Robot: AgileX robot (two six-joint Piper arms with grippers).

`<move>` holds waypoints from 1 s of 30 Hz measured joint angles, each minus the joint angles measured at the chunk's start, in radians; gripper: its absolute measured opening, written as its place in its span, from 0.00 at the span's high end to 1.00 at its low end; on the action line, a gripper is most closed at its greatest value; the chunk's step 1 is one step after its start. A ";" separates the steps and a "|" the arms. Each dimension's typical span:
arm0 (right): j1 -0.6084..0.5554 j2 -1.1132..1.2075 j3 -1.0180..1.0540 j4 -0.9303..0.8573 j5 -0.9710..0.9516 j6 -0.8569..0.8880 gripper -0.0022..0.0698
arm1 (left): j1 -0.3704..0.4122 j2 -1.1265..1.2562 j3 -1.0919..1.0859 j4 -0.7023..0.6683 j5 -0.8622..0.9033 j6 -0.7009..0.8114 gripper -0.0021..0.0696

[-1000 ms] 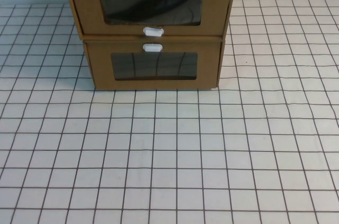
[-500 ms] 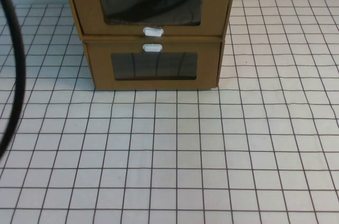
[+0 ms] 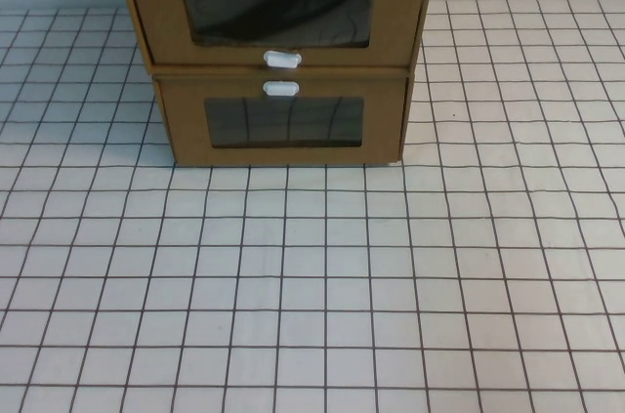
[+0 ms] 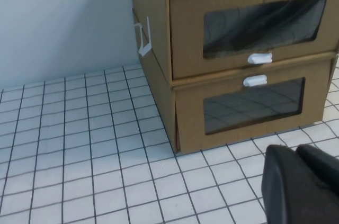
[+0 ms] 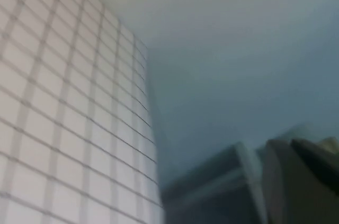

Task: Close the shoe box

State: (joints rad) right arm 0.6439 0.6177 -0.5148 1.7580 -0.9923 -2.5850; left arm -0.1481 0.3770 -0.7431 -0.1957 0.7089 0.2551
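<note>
The shoe box is the upper of two stacked brown cardboard boxes at the table's far side, with a clear window and a white pull tab just below it. Its drawer front stands slightly forward of the box below. It also shows in the left wrist view. My left gripper is shut and empty, high over the cloth in front of the boxes and apart from them. My right gripper looks shut and empty, facing the wall, away from the boxes. Neither gripper shows in the high view.
The matching lower box has its white tab above its window. A white checked cloth covers the table. A small white clip sticks out from the side of the boxes. A blurred dark object lies beside the right gripper.
A dark cable that swung through the high view's left edge half a second ago is gone. The boxes have not moved.
</note>
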 joint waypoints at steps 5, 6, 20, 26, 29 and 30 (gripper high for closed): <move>0.000 -0.035 0.002 0.000 0.374 0.378 0.99 | 0.000 -0.089 0.117 0.000 -0.050 -0.003 0.97; 0.000 -0.035 0.002 0.000 0.464 0.421 0.99 | 0.000 -0.095 0.125 0.000 -0.052 -0.007 0.97; 0.000 0.146 -0.194 -0.006 1.016 0.697 0.99 | 0.000 -0.107 0.131 0.001 0.047 -0.039 0.97; 0.000 0.145 -0.264 -0.006 0.837 0.606 0.99 | 0.000 -0.195 0.168 0.001 0.061 -0.052 0.97; 0.000 0.146 -0.264 -0.002 0.796 0.575 0.99 | 0.000 -0.293 0.231 0.001 0.063 -0.091 0.97; 0.000 0.146 -0.264 -0.001 0.796 0.559 0.99 | 0.000 -0.326 0.259 0.002 0.063 -0.107 0.97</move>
State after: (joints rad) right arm 0.6439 0.7641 -0.7792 1.7568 -0.1960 -2.0264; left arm -0.1481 0.0508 -0.4845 -0.1933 0.7720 0.1479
